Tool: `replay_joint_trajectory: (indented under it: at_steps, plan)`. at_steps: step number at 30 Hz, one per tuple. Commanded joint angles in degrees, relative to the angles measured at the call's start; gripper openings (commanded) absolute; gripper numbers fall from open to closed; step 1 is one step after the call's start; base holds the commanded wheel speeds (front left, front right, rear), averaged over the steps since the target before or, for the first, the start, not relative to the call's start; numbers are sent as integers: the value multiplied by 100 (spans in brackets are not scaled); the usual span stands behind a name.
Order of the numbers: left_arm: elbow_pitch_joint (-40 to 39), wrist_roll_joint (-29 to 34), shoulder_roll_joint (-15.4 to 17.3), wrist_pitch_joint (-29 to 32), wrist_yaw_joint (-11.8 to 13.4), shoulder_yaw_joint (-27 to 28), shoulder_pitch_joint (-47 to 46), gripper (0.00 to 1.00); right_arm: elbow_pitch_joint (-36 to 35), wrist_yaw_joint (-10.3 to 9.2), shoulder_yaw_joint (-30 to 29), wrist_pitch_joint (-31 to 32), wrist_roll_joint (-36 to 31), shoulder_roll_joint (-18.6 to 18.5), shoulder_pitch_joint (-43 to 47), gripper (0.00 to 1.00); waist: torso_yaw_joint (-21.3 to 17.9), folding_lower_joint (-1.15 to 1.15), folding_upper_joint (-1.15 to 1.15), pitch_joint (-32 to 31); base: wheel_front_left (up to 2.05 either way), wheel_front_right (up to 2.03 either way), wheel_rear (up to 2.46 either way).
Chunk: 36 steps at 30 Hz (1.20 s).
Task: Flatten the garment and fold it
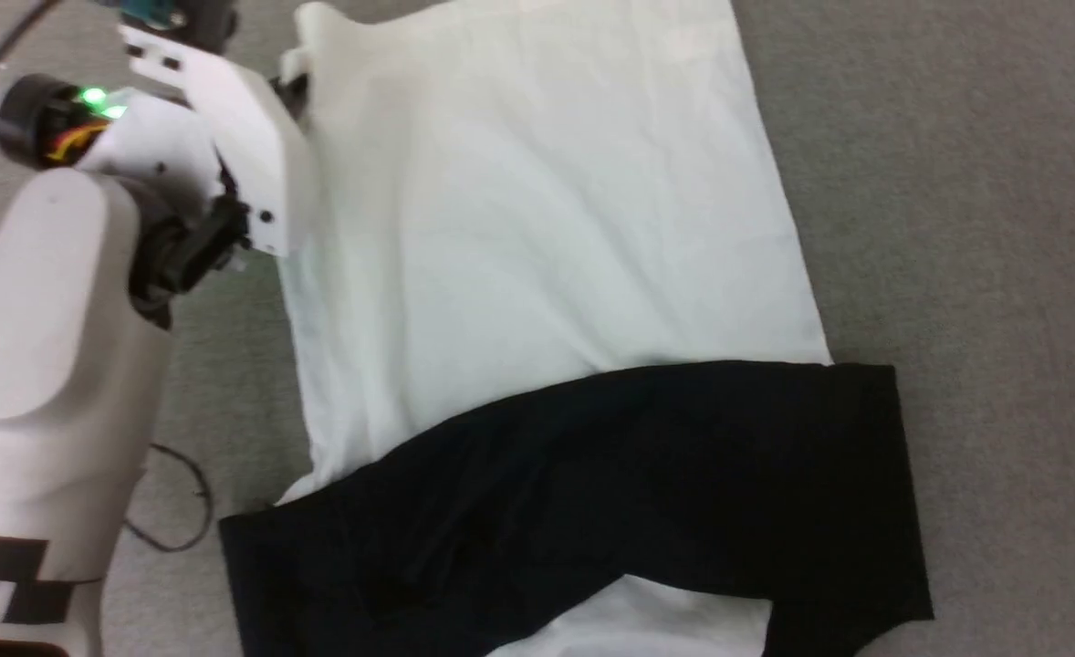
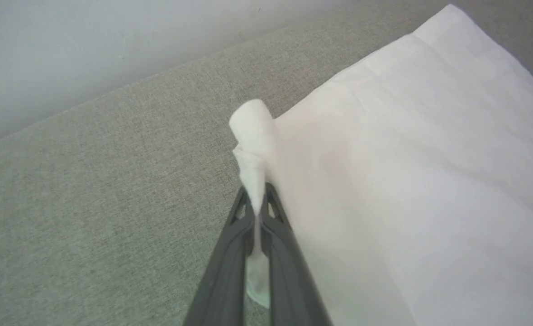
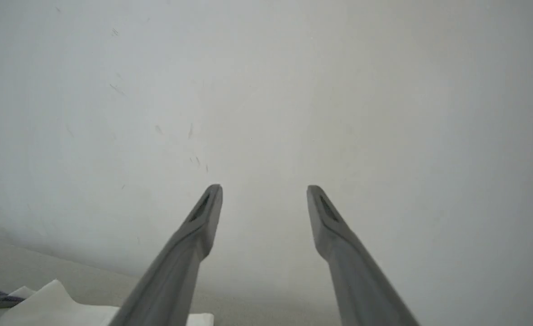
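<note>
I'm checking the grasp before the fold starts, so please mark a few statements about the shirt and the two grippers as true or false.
1. The left gripper is shut on a corner of the soft white-and-black T-shirt. True.
2. The right gripper holds the shirt's black fabric. False: its jaws stand open with nothing between them, and it points toward a pale wall.
3. In the head view, the black fabric lies across the end of the white panel nearer the robot. True.
4. The T-shirt lies on a wooden table. False: it lies on a grey woven surface.
</note>
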Motion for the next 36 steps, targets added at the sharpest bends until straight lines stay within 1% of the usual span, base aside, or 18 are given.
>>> replay_joint_trajectory:
  at_steps: [1,2,3,5,6,9,11,14,17,20,24,30,36]
  plan:
    - [37,-23,-52,-134,-40,-35,83,0,76,-3,88,370,145,-148,-614,100,300,0,0,-226,0,0,0]
    - [47,-22,-77,-204,-51,-62,80,0,213,-3,163,634,232,-255,-997,100,348,0,0,-237,0,0,0]
    - [47,-22,-77,-204,-51,-62,80,0,213,-3,163,634,232,-255,-997,100,348,0,0,-237,0,0,0]
    - [67,-31,-135,-306,-64,-100,58,0,660,-3,424,1144,320,-516,-1704,100,449,0,0,-224,0,0,0]
    - [80,-32,-164,-343,-69,-119,32,0,987,-3,523,1417,407,-553,-2011,100,500,0,0,-205,0,0,0]
    - [111,-37,-257,-422,-84,-190,-70,0,2085,-3,626,2273,520,-419,-2723,100,645,0,0,-103,0,0,0]
    - [127,-39,-313,-478,-91,-227,-140,0,2779,-3,485,2775,528,-153,-3075,100,721,0,0,-14,0,0,0]
    - [147,-36,-392,-543,-102,-290,-246,0,3641,-3,354,3453,242,38,-3388,100,838,0,0,132,0,0,0]
    - [155,-36,-469,-600,-113,-359,-356,0,4252,-3,124,3981,-22,190,-3493,100,955,0,0,286,0,0,0]
    - [139,-39,-536,-635,-128,-447,-468,0,4537,-3,-28,4210,-263,227,-3498,100,1078,0,0,458,0,0,0]
    - [102,-57,-599,-668,-145,-554,-612,0,4676,-3,-224,4199,-345,300,-3449,100,1227,0,0,668,0,0,0]
    - [41,-101,-620,-706,-165,-693,-767,0,4754,-3,-284,4252,-440,288,-3405,100,1377,0,0,936,0,0,0]
    - [88,-195,-621,-778,-176,-763,-866,0,4762,-3,-260,4362,-495,300,-3354,99,1473,0,0,1021,0,0,0]
